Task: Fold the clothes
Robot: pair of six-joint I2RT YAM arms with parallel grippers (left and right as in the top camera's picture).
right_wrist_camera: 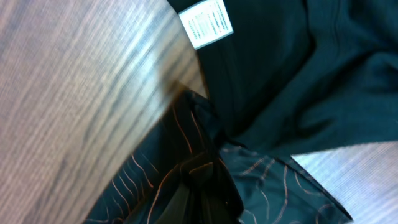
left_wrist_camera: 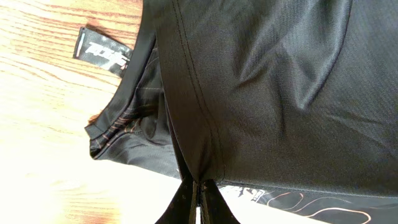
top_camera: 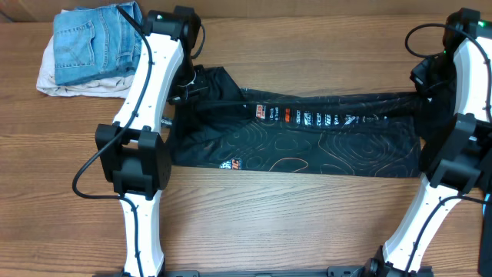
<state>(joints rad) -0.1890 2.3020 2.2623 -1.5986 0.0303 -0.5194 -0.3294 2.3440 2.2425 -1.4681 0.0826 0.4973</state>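
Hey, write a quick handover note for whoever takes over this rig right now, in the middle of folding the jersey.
Left tool: shut on the jersey at its left end, on a seam.
Right tool: shut on the jersey at its right end.
The jersey lies stretched across the table between the arms; folded jeans on a pale cloth sit far left.
Done: both ends gripped.
Left to do: the fold looks unfinished; probably carry the gripped edge over, then release.
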